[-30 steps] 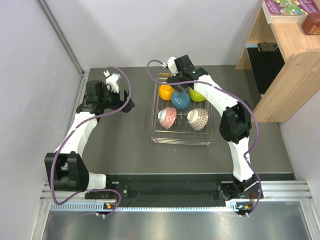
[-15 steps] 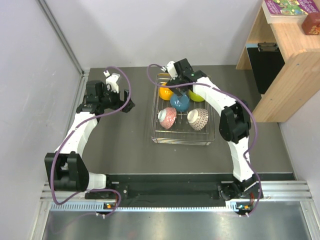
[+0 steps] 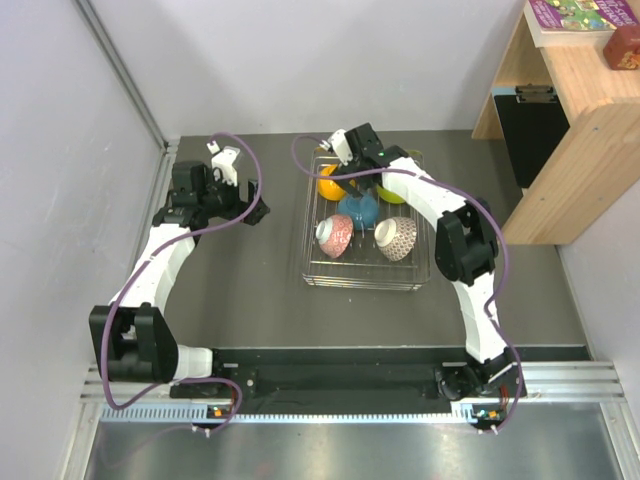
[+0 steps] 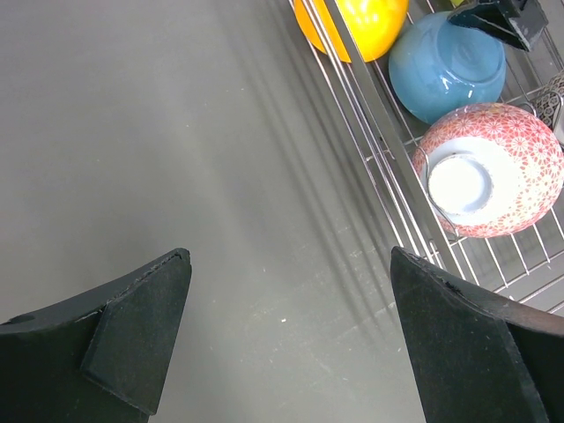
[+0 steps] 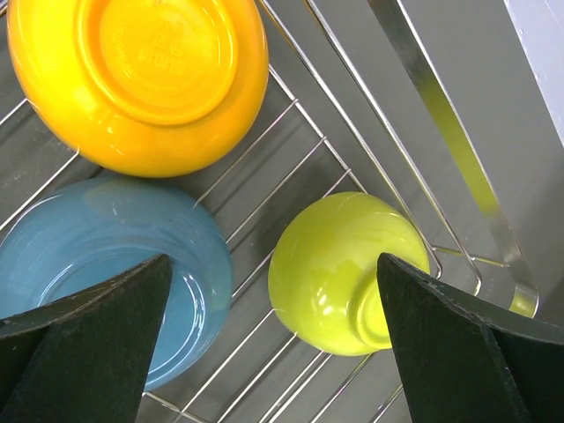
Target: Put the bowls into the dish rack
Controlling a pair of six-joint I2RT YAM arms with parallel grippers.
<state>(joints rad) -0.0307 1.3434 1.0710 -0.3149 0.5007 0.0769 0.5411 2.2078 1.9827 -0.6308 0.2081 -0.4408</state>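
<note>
Bowls (image 3: 335,234) inside dish rack (image 3: 365,286) rim, right gripper (image 3: 362,181) overhead

Dark grey table top (image 3: 240,290): matte, faint scuffs. Light wooden shelf unit (image 3: 580,110): right of table, against white wall (image 3: 300,60). Purple book (image 3: 570,15): flat on shelf top, partly cut off. Dark red box (image 3: 625,45): beside book. Black panel (image 3: 535,135): on shelf's left face. Aluminium rail (image 3: 350,440): along near edge.

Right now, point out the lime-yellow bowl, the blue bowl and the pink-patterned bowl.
lime-yellow bowl (image 5: 342,271), right wrist view, rounded outer wall.
blue bowl (image 4: 447,63), left wrist view, glossy side.
pink-patterned bowl (image 4: 474,178), left wrist view, white base.
</note>
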